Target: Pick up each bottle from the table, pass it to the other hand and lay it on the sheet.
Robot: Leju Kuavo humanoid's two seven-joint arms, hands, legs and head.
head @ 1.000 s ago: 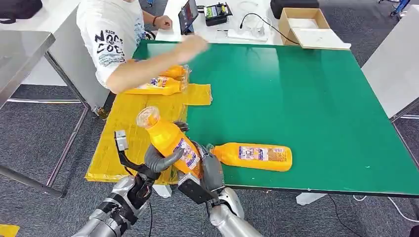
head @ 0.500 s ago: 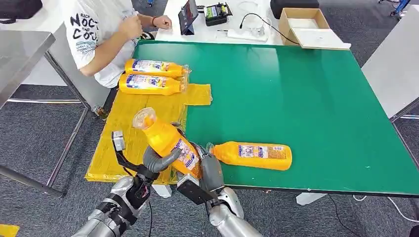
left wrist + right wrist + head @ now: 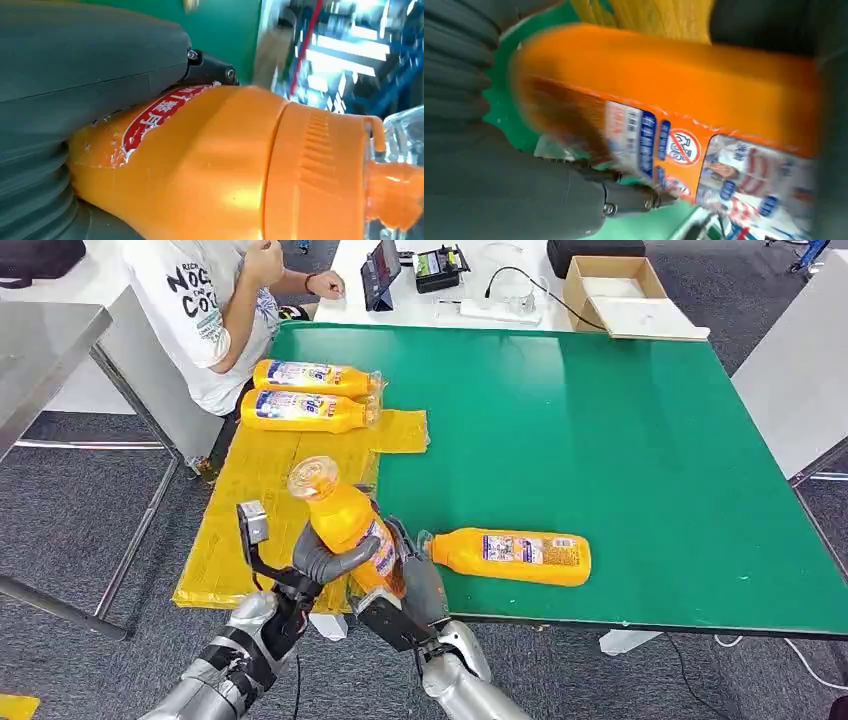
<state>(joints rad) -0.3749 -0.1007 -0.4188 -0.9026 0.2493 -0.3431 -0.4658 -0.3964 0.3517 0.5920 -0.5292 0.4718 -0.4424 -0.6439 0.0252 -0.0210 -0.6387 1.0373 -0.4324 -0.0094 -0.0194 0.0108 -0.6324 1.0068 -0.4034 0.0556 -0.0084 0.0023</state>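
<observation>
An orange bottle (image 3: pixel 345 520) with a clear cap stands tilted above the table's front left corner, cap pointing up. My left hand (image 3: pixel 320 562) wraps its thumb and fingers round the bottle's middle. My right hand (image 3: pixel 418 585) is letting go of the bottle's lower end on the other side. The left wrist view has the bottle (image 3: pixel 225 165) pressed against my left hand (image 3: pixel 75 75). In the right wrist view the labelled bottle (image 3: pixel 664 85) lies across my right hand (image 3: pixel 499 190). A second orange bottle (image 3: pixel 515 556) lies on the green table (image 3: pixel 600 420). Two more lie side by side on the yellow sheet (image 3: pixel 250 500).
A person (image 3: pixel 215 300) in a white shirt sits at the table's far left corner, arm drawn in. A cardboard box (image 3: pixel 620 290), a tablet and cables stand on the white table behind. A metal table edge runs along the left.
The held bottle has tipped more upright and shifted slightly right, with my left hand still round it. The person pulled an arm back from the table.
</observation>
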